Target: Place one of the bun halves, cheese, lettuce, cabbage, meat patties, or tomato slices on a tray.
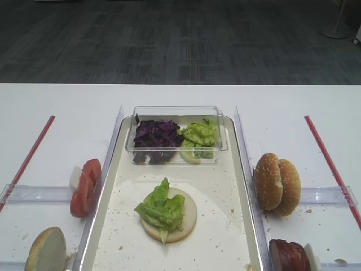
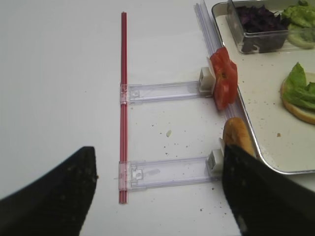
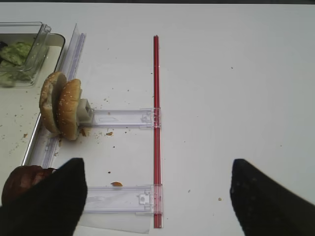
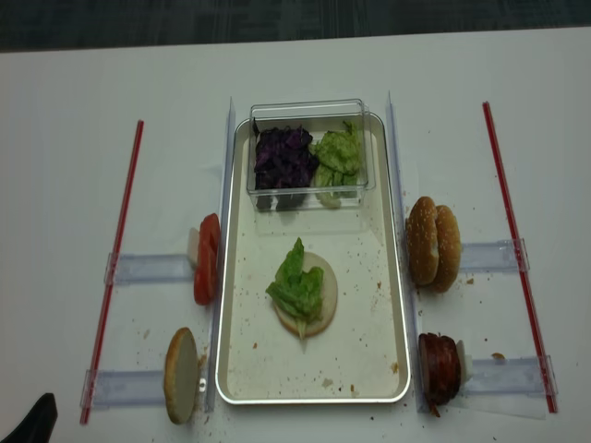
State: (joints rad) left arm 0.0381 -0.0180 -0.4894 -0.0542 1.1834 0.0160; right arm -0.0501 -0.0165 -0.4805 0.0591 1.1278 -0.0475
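Tray (image 4: 397,305) centred on worktop (image 4: 65,111), one bun half (image 4: 319,300) lying on it under lettuce (image 4: 295,281).
I see my right hand (image 3: 157,196) spread wide over bare worktop, my left hand (image 2: 157,191) likewise spread; buns (image 4: 434,245) and patties (image 4: 439,367) stand right of the tray, tomato slices (image 4: 205,258) left, cabbage (image 4: 282,157) in the tub (image 4: 309,111).

One tray (image 4: 399,277); four bun halves (image 4: 436,245); one clear tub (image 4: 309,113); two red rods (image 4: 513,249); one cabbage heap (image 4: 284,157).
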